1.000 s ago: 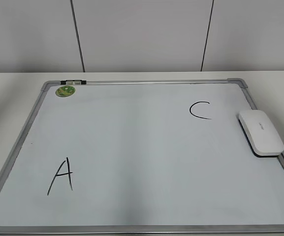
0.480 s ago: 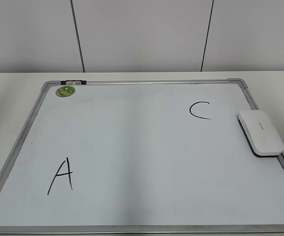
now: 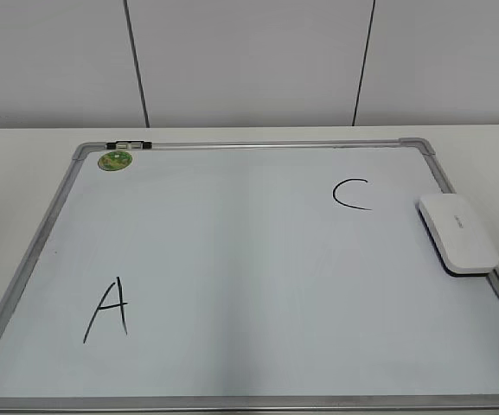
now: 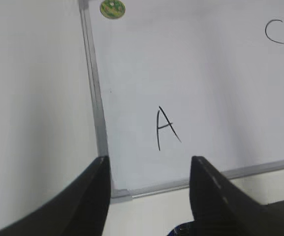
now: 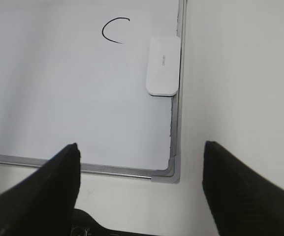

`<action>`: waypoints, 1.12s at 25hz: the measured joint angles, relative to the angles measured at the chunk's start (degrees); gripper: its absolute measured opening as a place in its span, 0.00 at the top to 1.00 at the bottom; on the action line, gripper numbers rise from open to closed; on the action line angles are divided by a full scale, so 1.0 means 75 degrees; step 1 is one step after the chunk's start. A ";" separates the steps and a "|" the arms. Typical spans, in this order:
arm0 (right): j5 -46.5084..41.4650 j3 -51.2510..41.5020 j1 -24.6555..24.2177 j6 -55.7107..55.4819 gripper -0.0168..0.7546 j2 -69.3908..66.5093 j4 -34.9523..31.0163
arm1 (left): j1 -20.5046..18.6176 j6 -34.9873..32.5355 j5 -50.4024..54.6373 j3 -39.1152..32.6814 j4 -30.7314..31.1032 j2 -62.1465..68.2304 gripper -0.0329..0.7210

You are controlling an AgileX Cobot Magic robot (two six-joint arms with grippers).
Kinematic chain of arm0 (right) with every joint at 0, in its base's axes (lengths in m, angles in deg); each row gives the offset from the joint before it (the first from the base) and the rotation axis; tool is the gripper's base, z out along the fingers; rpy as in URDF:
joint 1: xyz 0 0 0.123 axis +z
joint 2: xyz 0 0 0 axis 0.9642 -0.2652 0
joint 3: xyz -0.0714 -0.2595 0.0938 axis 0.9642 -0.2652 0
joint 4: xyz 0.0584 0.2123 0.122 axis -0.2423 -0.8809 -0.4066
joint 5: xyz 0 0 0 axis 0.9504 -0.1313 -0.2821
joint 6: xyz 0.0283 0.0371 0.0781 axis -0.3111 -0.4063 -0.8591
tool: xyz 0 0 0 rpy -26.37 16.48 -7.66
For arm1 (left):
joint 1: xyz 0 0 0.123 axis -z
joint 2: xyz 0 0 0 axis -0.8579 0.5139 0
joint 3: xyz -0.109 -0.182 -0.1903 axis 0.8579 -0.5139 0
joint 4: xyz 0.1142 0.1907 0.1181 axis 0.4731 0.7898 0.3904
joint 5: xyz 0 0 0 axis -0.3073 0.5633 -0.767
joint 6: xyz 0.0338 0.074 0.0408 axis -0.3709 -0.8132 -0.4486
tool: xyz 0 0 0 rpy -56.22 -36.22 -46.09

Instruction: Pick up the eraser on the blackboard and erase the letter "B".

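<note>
The white eraser (image 3: 458, 233) lies flat on the right edge of the blackboard (image 3: 232, 259), just right of a black "C" (image 3: 351, 194). No letter "B" is in view on the board; only an "A" (image 3: 109, 309) and the "C" show. The right wrist view has the eraser (image 5: 163, 65) far ahead of my right gripper (image 5: 141, 146), which stands open and empty above the board's near right corner. My left gripper (image 4: 149, 162) is open and empty above the near left corner, with the "A" (image 4: 166, 129) ahead of it. Neither gripper appears in the exterior view.
A round green magnet (image 3: 115, 160) sits at the board's far left corner, beside a small black-and-white clip (image 3: 128, 144) on the top frame. The board lies on a white table (image 3: 15, 173) with a panelled wall behind.
Dark arm parts seen in the top corners of the exterior view one second ago are gone. The eraser and the board have not moved.
</note>
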 joint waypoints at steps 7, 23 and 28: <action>0.0167 -0.1486 0.0074 0.0000 0.21 0.1468 -0.0057 | 0.0000 0.0014 0.0011 -0.1416 -0.0148 -0.2044 0.46; 0.0169 -0.3110 0.0074 -0.0043 0.21 0.3974 0.0736 | 0.0015 0.0028 0.0036 -0.4027 0.0735 -0.4671 0.46; -0.0025 -0.3698 0.0074 -0.0043 0.21 0.4377 0.0954 | 0.0015 0.0028 0.0020 -0.4553 0.1117 -0.4896 0.46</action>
